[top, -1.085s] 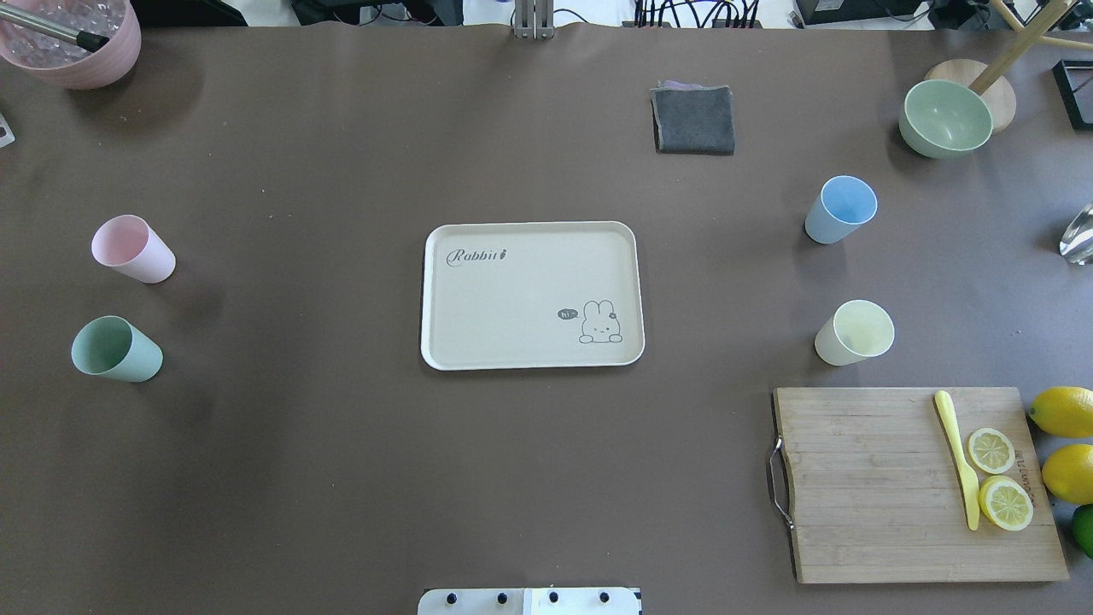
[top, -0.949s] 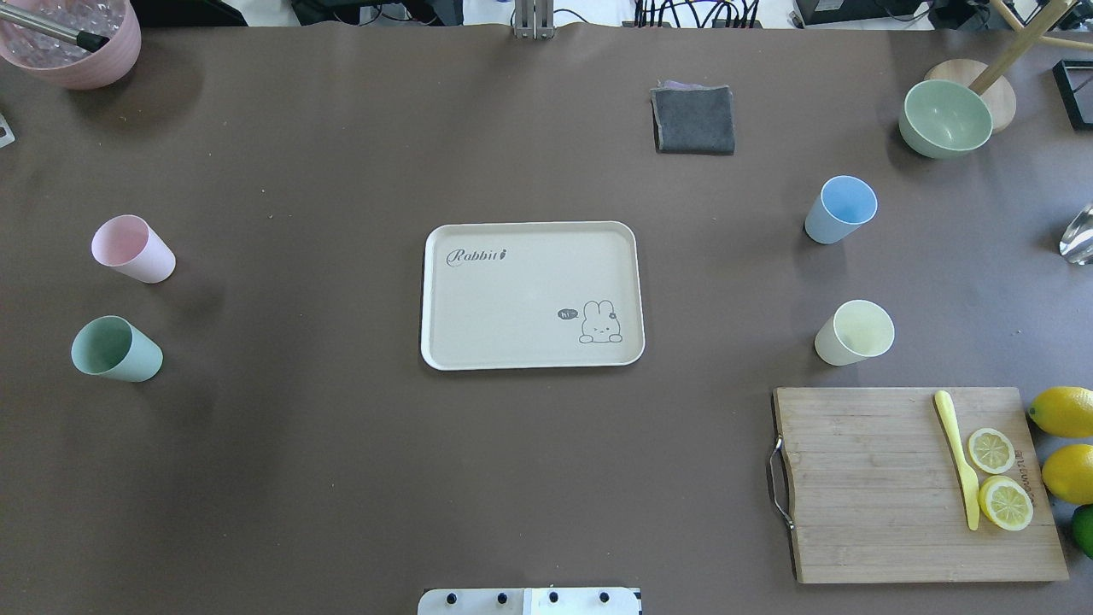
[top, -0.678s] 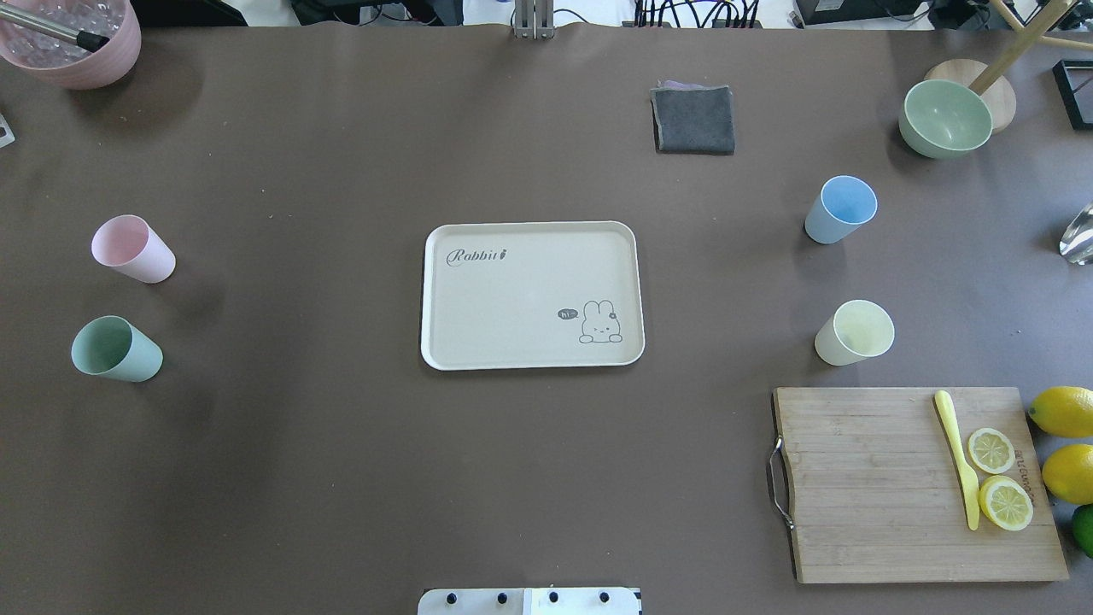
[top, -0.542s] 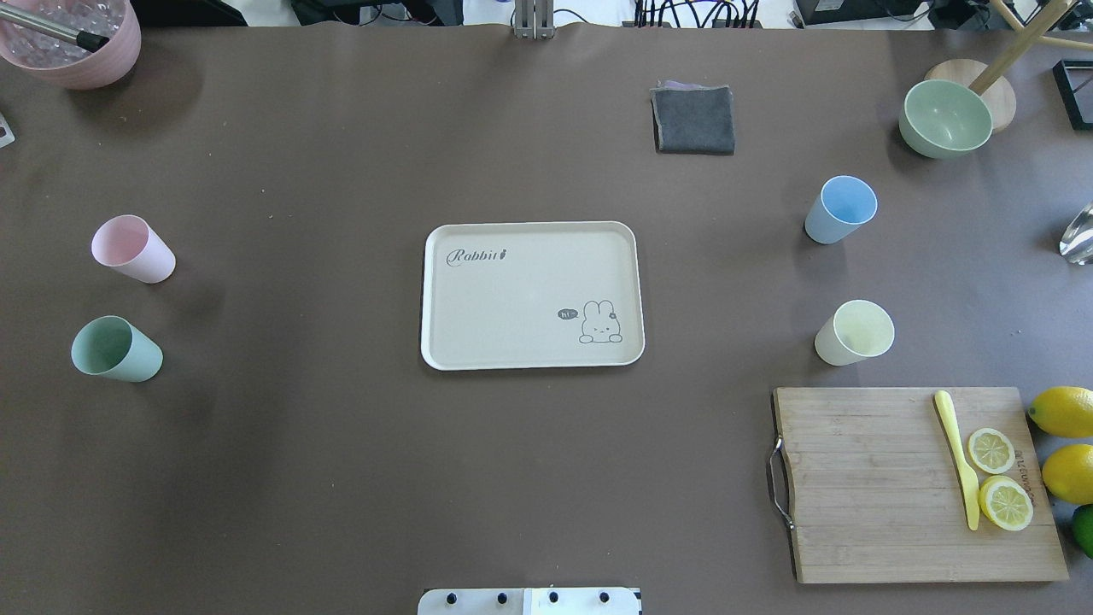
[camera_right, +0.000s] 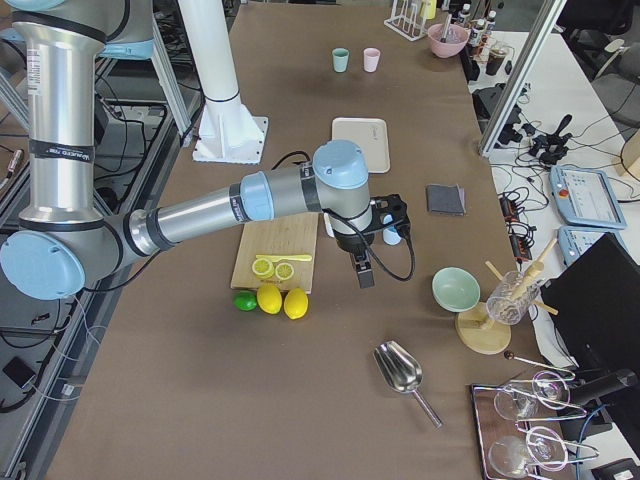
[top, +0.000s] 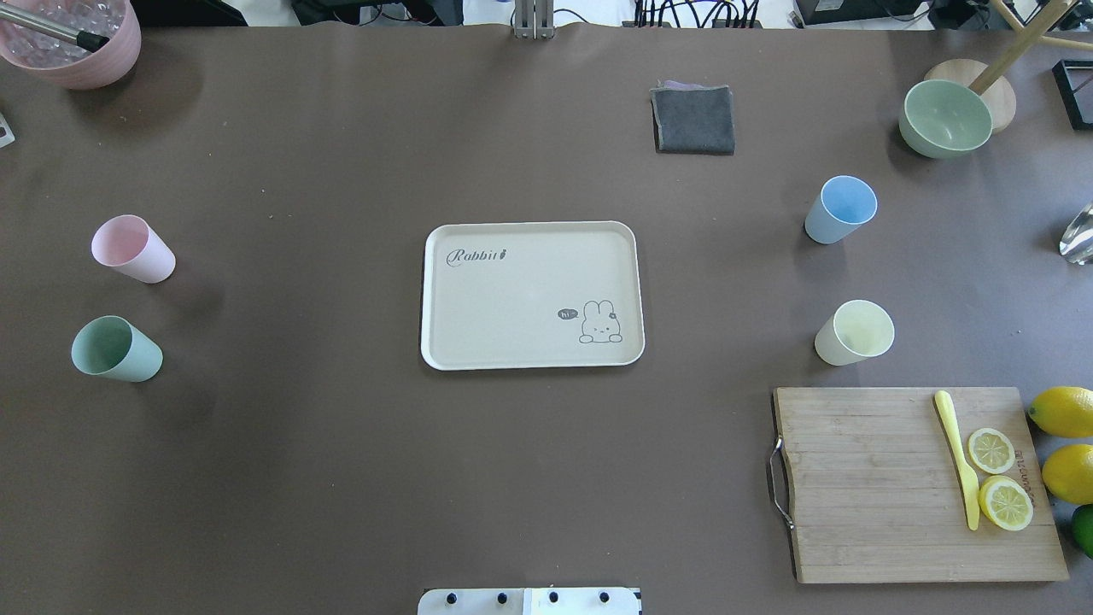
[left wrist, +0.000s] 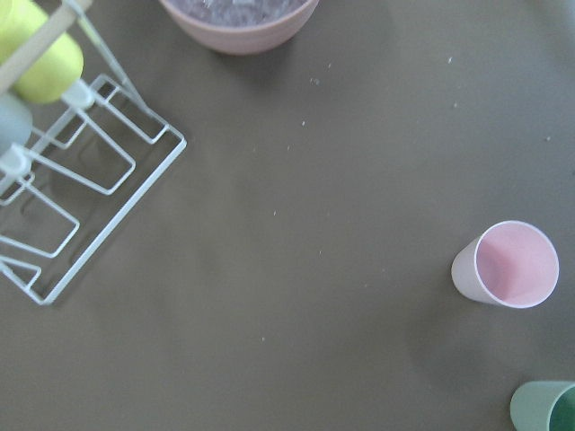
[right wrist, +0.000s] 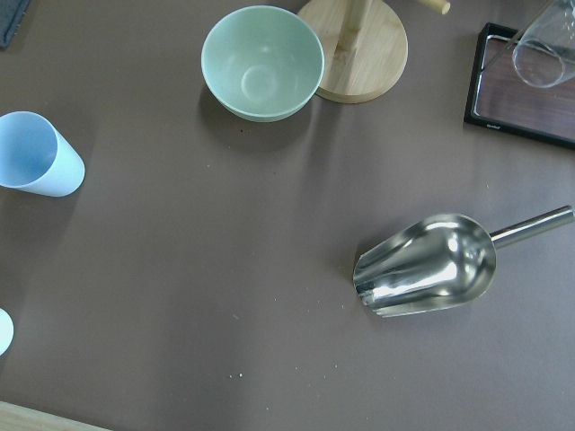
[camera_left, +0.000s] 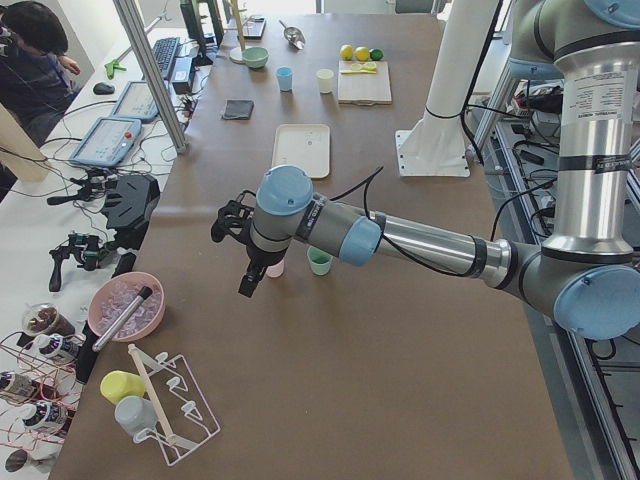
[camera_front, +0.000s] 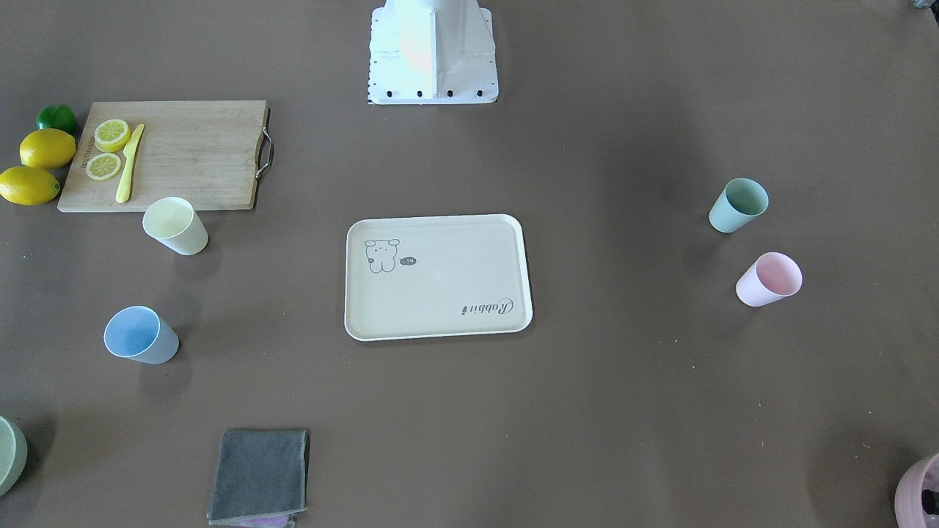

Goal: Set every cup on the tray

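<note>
Tray point(top: 512, 295): frame centre, no cup on it.
Cups: pink cup point(top: 132, 248), mint cup point(top: 115, 348) far left; blue cup point(top: 840, 209), yellow cup point(top: 854, 332) right, all on the tabletop point(top: 341, 478).
Done: none; you have four left.
Jaws: apart or together, you cannot tell.

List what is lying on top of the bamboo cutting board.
On the bamboo cutting board lie a yellow knife and two lemon slices, at one end. The rest is bare wood. Whatever is under the slices is hidden.

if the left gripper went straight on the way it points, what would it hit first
Probably bare table. The left gripper points down, and its wrist view shows the pink cup off to one side, wire rack to the other. Depth is unclear.
</note>
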Action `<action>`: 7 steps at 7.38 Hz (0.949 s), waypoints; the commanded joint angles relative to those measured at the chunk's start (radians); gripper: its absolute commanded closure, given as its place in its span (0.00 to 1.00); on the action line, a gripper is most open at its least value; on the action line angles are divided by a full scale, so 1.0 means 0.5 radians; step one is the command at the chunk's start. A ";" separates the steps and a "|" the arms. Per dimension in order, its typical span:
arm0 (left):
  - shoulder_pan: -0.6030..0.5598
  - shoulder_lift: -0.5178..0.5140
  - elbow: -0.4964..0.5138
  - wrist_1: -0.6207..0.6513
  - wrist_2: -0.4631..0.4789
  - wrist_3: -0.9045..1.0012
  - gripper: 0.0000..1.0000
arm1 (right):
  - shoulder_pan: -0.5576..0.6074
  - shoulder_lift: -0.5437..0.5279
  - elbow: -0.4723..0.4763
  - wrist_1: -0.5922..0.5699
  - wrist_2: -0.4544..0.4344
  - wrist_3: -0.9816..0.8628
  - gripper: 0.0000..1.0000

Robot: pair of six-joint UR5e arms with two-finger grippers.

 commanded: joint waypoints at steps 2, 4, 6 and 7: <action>0.004 -0.031 0.050 -0.207 -0.001 0.000 0.01 | 0.042 -0.017 -0.010 0.123 0.029 -0.006 0.00; 0.065 -0.025 0.053 -0.314 -0.007 -0.079 0.01 | 0.008 -0.011 -0.004 0.126 0.032 0.165 0.00; 0.399 -0.055 0.066 -0.495 0.008 -0.500 0.01 | -0.285 0.011 -0.004 0.299 0.008 0.755 0.00; 0.476 -0.043 0.132 -0.660 0.018 -0.716 0.01 | -0.420 0.011 -0.013 0.431 -0.008 1.020 0.00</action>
